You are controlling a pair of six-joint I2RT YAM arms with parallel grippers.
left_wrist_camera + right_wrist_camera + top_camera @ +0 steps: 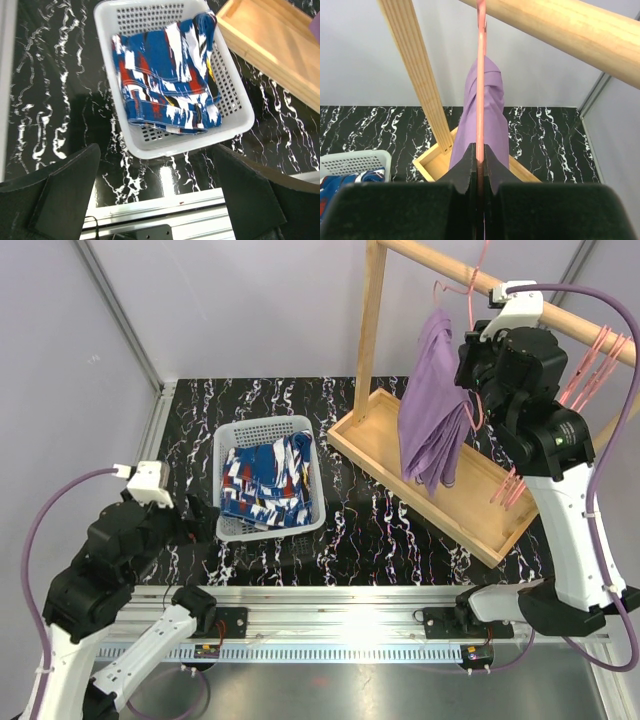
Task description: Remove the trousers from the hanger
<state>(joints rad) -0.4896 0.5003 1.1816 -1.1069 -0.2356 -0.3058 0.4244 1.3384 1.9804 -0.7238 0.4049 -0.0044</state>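
Lilac-purple trousers (pixel 432 405) hang draped over a pink hanger (pixel 443 292) on the wooden rail (pixel 560 315). My right gripper (pixel 466 390) is up beside them. In the right wrist view its jaws (pixel 480 152) are shut on the thin pink hanger (pixel 480 95), with the lilac trousers (pixel 492 120) hanging just beyond. Blue trousers with white and red patches (pixel 266 480) lie folded in the white basket (pixel 225 445). My left gripper (pixel 200 520) is well above the table by the basket's near left corner. It stands wide open (pixel 157 200) with nothing between its fingers, and the blue trousers (pixel 165 75) lie ahead of it.
The rack's wooden base tray (pixel 370 445) and upright post (pixel 372 330) stand right of the basket. Several bare pink hangers (pixel 592 365) hang further right on the rail. Grey walls close in the back and the left side. A metal rail (pixel 330 605) runs along the near edge.
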